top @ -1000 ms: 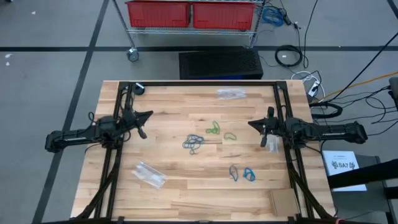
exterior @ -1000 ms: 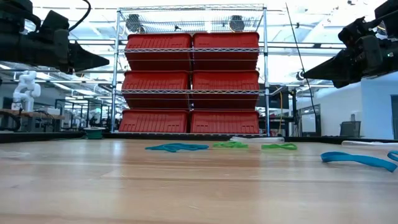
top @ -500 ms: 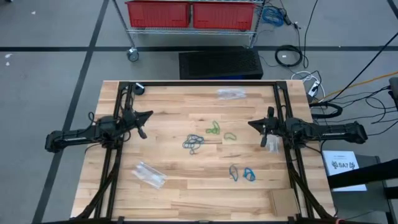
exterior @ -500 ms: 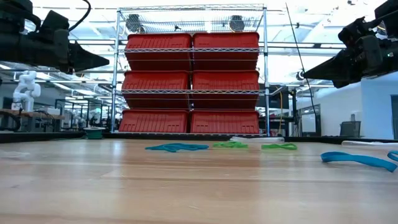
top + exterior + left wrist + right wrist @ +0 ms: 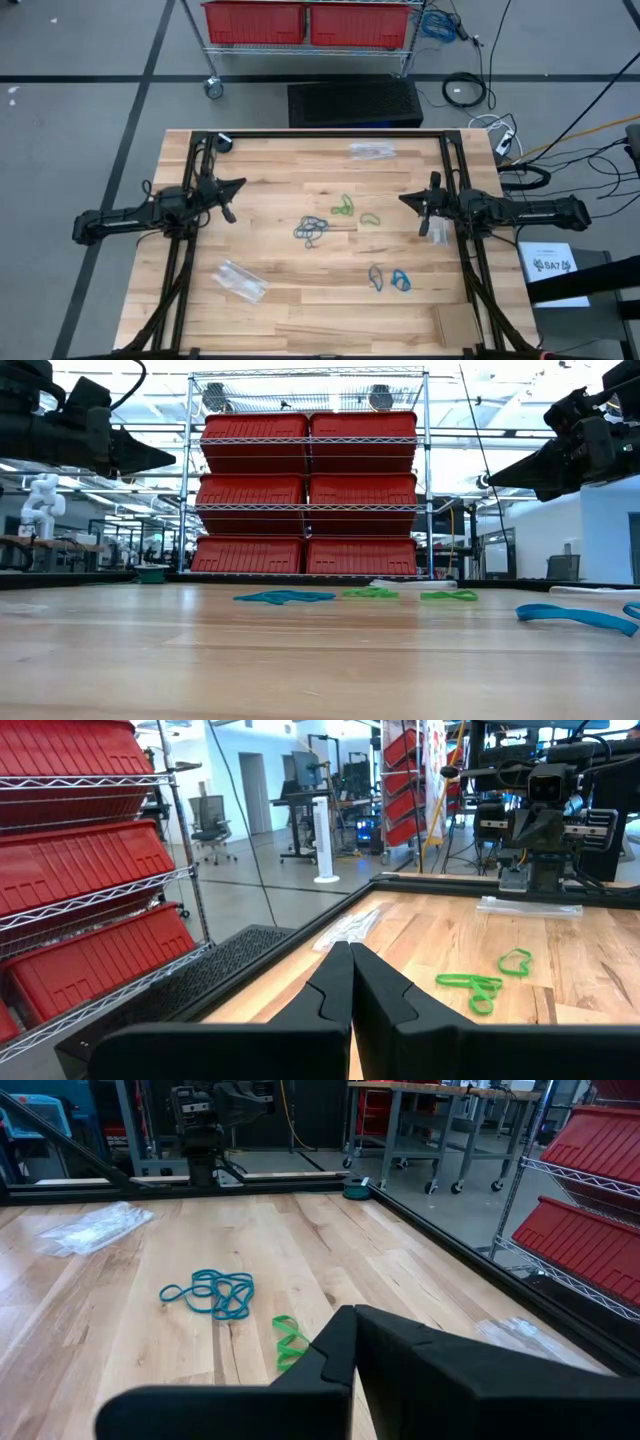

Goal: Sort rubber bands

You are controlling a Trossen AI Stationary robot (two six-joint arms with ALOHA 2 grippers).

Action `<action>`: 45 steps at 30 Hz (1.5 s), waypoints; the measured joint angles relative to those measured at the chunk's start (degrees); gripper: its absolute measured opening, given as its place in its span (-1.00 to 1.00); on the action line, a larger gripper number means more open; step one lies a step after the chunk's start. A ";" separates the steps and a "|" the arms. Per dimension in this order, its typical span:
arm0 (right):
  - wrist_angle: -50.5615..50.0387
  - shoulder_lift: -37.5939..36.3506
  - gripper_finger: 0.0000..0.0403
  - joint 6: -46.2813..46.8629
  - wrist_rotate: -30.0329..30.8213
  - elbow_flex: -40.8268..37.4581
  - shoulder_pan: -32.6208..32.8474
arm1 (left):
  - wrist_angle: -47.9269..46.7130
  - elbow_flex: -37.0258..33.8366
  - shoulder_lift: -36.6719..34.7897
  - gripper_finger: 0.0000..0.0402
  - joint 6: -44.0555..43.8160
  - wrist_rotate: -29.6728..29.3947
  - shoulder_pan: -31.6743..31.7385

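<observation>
**Thin loops, flat on the wood — a fiddly pick**

The rubber bands (image 5: 345, 232) lie loose mid-counter (image 5: 280, 300): a green pair (image 5: 343, 207) and a single green loop (image 5: 371, 218) toward the far side, a dark blue tangle (image 5: 312, 231) at centre, two more (image 5: 388, 279) nearer the front. They look light, limp and stretchy — likely to snag on neighbours. Best pinched where a strand arches off the wood, an outlier first.

The left claw (image 5: 228, 200) and right claw (image 5: 424, 213) hover at either side, fingers pressed together, holding nothing. Three clear bags (image 5: 240, 279) lie apart.
</observation>
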 joint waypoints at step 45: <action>7.60 0.03 -1.00 0.01 5.08 0.02 -0.10 | 18.49 8.32 38.97 -0.93 -13.11 11.48 11.57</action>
